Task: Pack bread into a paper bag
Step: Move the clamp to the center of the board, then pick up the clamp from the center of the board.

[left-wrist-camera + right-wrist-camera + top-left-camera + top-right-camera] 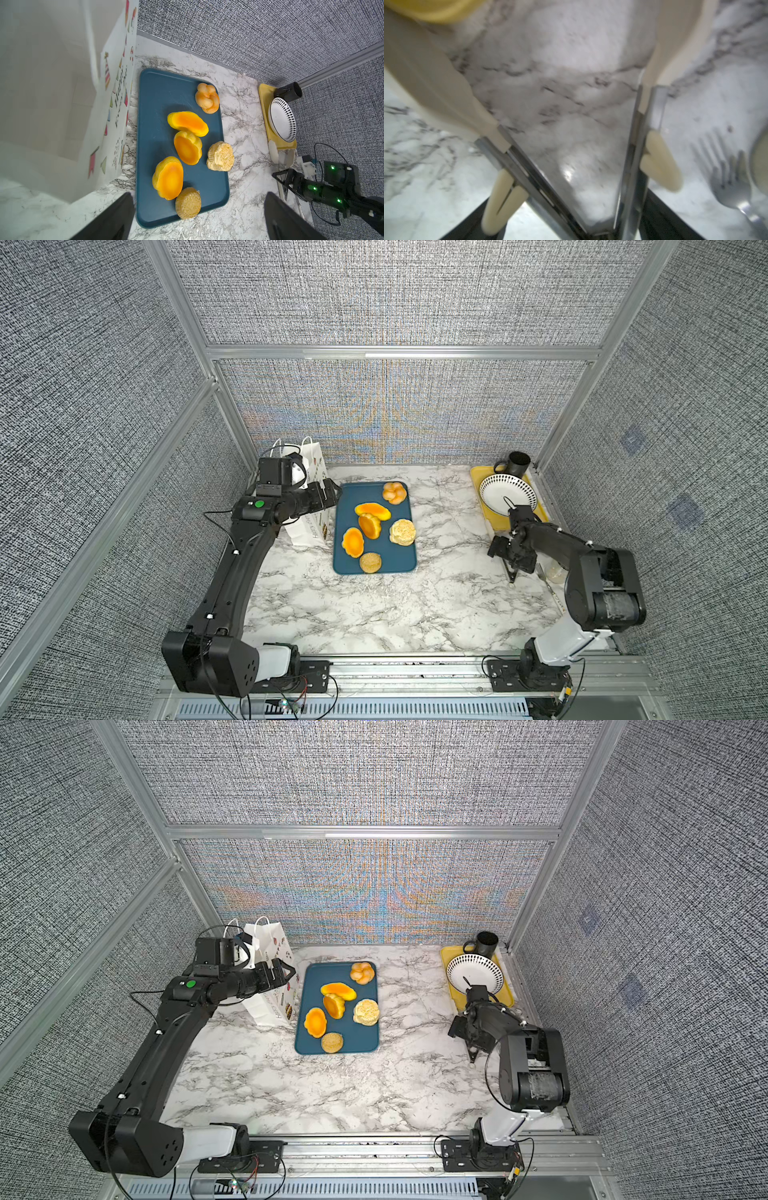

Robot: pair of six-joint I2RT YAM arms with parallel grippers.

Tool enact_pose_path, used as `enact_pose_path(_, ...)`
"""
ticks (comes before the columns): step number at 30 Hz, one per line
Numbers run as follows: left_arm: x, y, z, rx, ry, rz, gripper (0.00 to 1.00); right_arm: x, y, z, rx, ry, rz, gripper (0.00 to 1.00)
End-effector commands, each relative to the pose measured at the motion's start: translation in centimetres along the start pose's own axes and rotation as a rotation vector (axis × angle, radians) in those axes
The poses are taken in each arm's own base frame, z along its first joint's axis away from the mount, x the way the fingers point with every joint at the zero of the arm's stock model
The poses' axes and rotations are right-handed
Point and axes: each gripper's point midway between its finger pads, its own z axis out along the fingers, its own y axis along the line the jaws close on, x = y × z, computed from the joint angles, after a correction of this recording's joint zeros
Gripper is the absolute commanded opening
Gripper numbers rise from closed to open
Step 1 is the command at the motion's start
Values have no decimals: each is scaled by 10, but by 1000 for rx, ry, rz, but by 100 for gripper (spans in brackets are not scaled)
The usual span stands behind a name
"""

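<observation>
Six pieces of bread lie on a blue tray (357, 497): a pale knotted roll (394, 492), three glossy orange ovals (372, 511) (370, 525) (353, 542), a crumbly round (402, 532) and a sesame bun (370, 563). The white paper bag (311, 456) stands upright just left of the tray, its mouth open. My left gripper (332, 491) hovers open and empty at the bag's tray-side edge (112, 93). My right gripper (509, 556) is far right, low over the table. Its jaws stand wide on either side of metal tongs (529, 166) with cream tips.
A yellow tray (478, 477) at the back right carries a patterned white plate (507, 489) and a black mug (517, 464). A fork (726, 176) and a small pale cup (555, 572) lie beside the right arm. Marble tabletop (374, 614) spreads in front of the blue tray.
</observation>
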Motion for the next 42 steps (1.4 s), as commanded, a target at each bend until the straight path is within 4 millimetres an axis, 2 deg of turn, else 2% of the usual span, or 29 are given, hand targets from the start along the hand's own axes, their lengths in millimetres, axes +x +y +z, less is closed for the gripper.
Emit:
enact_pose_path(1, -8, -1, -4, -7, -41, 6, 100, -21, 54, 6, -168, -22, -85, 92)
enact_pose_path(4, -10, -2, -5, -8, -49, 7, 100, -34, 91, 12, -206, -18, -150, 91)
enact_pose_path(8, -13, -3, -8, -12, -59, 7, 100, -39, 139, 20, -253, -1, -226, 90)
enact_pose_path(11, -14, -3, -8, -17, -58, 5, 100, -39, 157, 24, -245, 7, -251, 90)
enact_pose_path(15, -14, -4, -7, -13, -54, 8, 100, -40, 147, 24, -190, -11, -201, 89)
enact_pose_path(20, -11, -4, -2, -6, -35, 12, 100, -32, 131, 23, -94, -12, -141, 89)
enact_pose_path(27, -16, -8, 5, 9, -4, 50, 100, -2, 108, 37, 38, 48, -53, 88)
enact_pose_path(34, -21, -14, 14, 45, 18, 72, 100, 10, 121, 26, 67, -47, -76, 90)
enact_pose_path(37, -16, -13, 17, 56, 26, 64, 100, 21, 120, 35, 108, -53, -49, 94)
enact_pose_path(42, -11, -12, 15, 57, 26, 61, 100, 38, 122, 54, 154, -58, 18, 96)
